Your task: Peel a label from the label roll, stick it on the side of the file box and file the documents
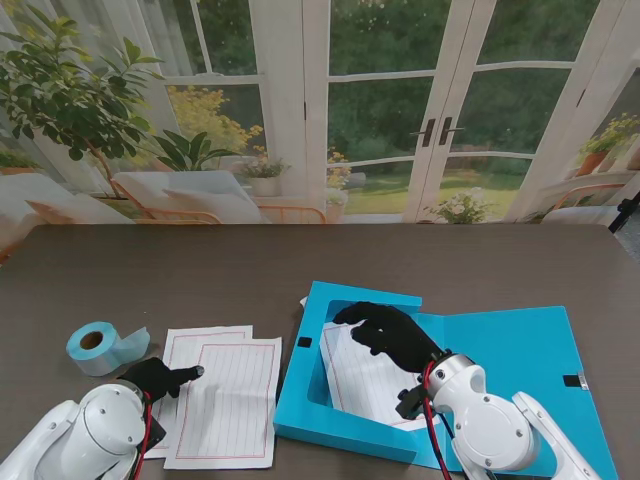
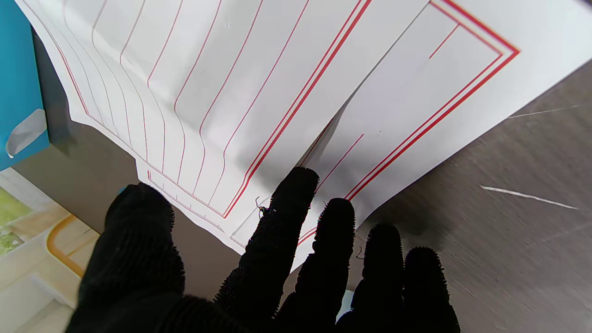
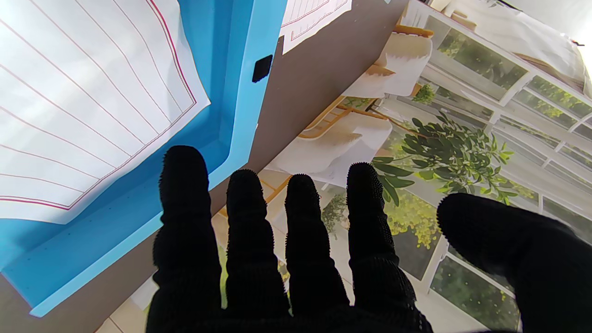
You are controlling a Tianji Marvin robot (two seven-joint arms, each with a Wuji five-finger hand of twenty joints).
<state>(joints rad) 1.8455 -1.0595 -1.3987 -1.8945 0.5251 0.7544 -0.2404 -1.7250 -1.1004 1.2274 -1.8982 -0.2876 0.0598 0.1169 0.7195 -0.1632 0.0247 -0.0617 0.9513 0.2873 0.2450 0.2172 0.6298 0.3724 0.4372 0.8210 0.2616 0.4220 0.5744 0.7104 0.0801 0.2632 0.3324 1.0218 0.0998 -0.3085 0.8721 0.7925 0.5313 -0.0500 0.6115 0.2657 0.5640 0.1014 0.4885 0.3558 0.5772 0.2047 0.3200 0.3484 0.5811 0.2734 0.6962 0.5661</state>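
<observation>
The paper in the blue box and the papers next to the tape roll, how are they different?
The sheet in the file box lies inside the blue file box, under the open right hand. The sheets on the table lie bare on the tabletop, overlapping, with the left hand at their edge. One sheet there bulges up; the boxed one lies flatter. All are white with red lines.
</observation>
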